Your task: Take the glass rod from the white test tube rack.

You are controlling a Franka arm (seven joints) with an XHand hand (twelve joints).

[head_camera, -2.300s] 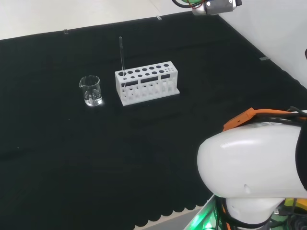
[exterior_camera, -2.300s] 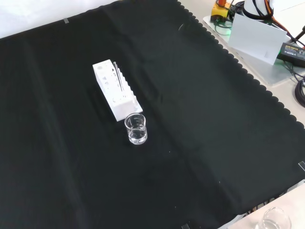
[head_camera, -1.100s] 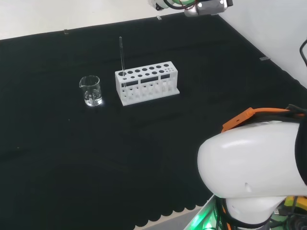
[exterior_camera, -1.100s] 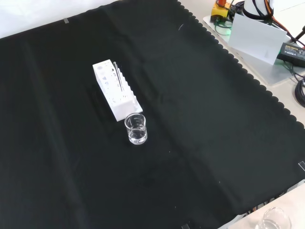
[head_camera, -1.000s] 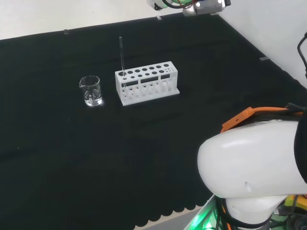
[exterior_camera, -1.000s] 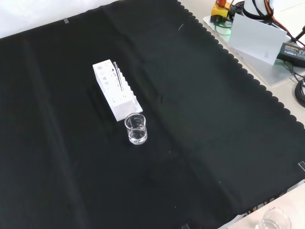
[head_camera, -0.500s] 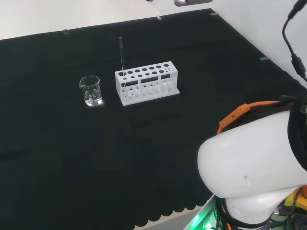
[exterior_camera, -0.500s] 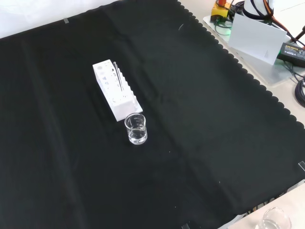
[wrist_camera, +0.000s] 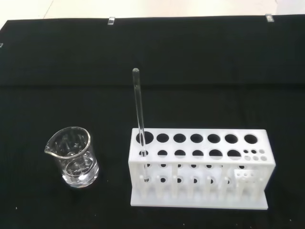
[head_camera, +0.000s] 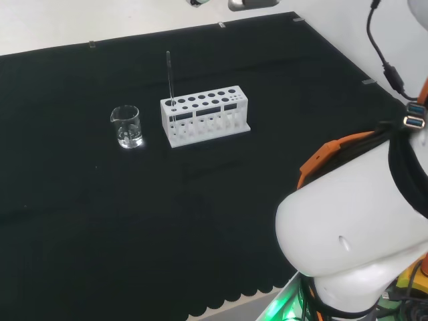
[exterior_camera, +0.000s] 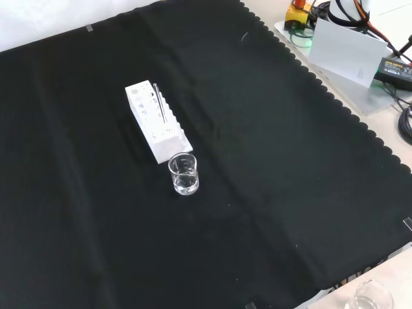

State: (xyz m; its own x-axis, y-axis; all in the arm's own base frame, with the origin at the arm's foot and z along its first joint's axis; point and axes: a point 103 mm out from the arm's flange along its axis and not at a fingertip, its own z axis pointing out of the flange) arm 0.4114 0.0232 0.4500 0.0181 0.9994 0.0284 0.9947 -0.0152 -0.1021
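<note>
**Glass rod seated in rack, untouched**

The glass rod (wrist_camera: pixel 139 119) stands nearly upright in an end hole of the white test tube rack (wrist_camera: pixel 200 167), at the end of the rack nearest the beaker (wrist_camera: pixel 74 157). In the head view, the rod (head_camera: pixel 170 80) rises from the rack's (head_camera: pixel 204 115) left end, and the beaker (head_camera: pixel 126 126) sits just beside that end, at the rack's 9 o'clock. In the front view, the beaker (exterior_camera: pixel 183 174) lies at the rack's (exterior_camera: pixel 156 129) 5 o'clock, close to its near end, with the rod (exterior_camera: pixel 159 104) leaning slightly above the rack.

Nothing touches the rod. Whether the fingers are apart or together cannot be told.

No legible writing can be made out on the rack or beaker.

The surface (exterior_camera: pixel 270 167) is covered with black cloth with a scalloped edge. In the front view, cables and equipment lie off the cloth at 1 o'clock.
</note>
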